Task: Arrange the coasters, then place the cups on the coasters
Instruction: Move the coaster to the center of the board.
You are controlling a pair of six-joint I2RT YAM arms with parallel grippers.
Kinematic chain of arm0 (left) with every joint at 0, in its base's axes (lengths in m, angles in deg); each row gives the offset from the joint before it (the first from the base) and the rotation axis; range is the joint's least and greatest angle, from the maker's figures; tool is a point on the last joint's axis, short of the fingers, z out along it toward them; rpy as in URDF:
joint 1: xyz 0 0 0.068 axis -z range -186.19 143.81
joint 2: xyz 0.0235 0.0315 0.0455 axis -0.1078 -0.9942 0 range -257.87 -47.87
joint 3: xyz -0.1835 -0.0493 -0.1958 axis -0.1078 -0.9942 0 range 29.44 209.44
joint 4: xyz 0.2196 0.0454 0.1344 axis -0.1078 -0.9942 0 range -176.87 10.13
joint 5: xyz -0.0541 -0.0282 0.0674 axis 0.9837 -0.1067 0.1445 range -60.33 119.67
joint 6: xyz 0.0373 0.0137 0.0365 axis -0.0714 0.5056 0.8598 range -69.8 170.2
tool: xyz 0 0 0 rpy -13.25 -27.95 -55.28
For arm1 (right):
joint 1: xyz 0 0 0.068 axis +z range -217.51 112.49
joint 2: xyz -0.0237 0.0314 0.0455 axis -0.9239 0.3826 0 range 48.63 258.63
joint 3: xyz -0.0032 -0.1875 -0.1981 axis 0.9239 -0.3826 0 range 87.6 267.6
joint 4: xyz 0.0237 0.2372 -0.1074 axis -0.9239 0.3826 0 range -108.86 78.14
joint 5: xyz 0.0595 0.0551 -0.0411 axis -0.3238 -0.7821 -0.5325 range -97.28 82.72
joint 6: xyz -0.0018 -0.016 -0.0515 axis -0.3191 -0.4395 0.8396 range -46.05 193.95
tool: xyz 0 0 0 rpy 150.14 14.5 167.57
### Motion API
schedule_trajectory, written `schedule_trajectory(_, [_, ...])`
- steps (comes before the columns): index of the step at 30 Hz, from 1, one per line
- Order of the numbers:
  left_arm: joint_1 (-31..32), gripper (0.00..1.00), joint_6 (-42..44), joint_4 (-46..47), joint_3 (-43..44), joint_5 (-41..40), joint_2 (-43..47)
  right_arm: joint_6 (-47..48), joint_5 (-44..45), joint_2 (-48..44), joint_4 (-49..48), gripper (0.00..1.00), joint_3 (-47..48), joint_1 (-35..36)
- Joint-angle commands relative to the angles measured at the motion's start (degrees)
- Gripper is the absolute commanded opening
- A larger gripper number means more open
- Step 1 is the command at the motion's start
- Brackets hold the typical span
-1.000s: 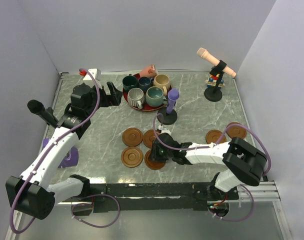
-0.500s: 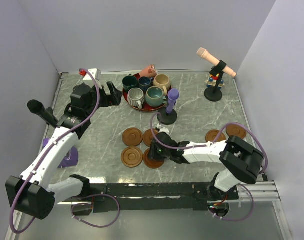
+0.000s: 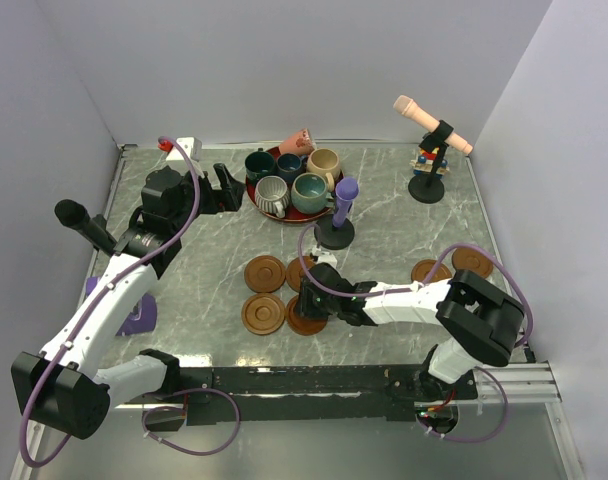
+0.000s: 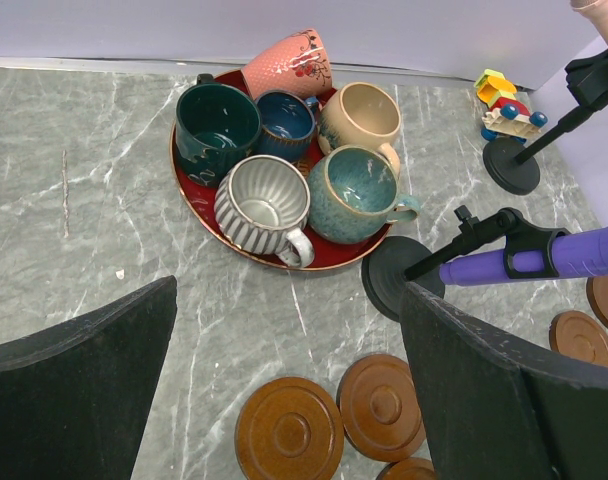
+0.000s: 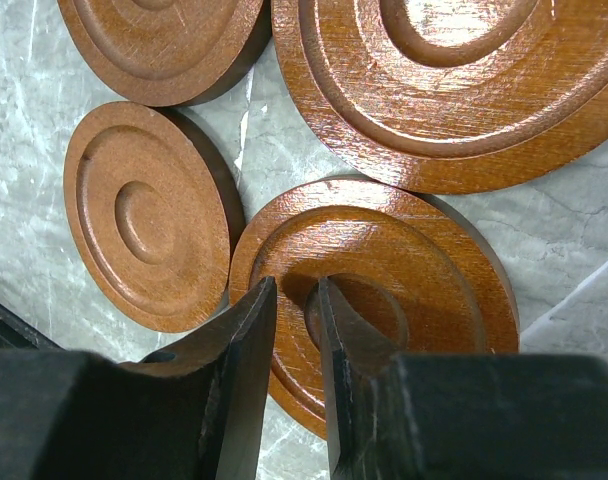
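A grey marbled desk [image 3: 214, 250] sits boxed in by pale, plain walls; the right pincer [image 5: 294, 292] is lowered with its fingers nearly together, tips on the face of one coaster [image 5: 434, 260], though whether it pinches the ridge cannot be told; three more coasters [image 5: 144, 215] lie just beside it; the left pincer [image 4: 289, 300] hangs released, spread wide, with the cups [image 4: 264, 205] crowded on a red plate [image 4: 334, 256] just ahead of it.

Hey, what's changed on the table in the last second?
The right gripper, fingertips on the near coaster, slid slightly left, apparently dragging it along. The left gripper, open beside the cups, and the other coasters stayed put.
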Motion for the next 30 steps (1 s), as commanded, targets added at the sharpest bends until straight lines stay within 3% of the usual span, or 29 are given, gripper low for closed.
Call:
schedule_trajectory(1, [0.3, 0.97, -0.2, 1.8, 0.5, -0.2, 0.6, 1.6, 5.2, 2.5, 3.2, 0.32, 0.5, -0.3])
schedule_trajectory(17, [0.3, 0.97, -0.1, 1.7, 0.5, -0.2, 0.8, 2.9, 5.8, 2.9, 3.6, 0.32, 1.7, -0.3])
schedule_trajectory(30, [0.3, 0.97, -0.3, 1.8, 0.5, 0.2, 0.4, 5.5, 3.4, -2.7, 1.1, 0.38, 1.0, 0.3])
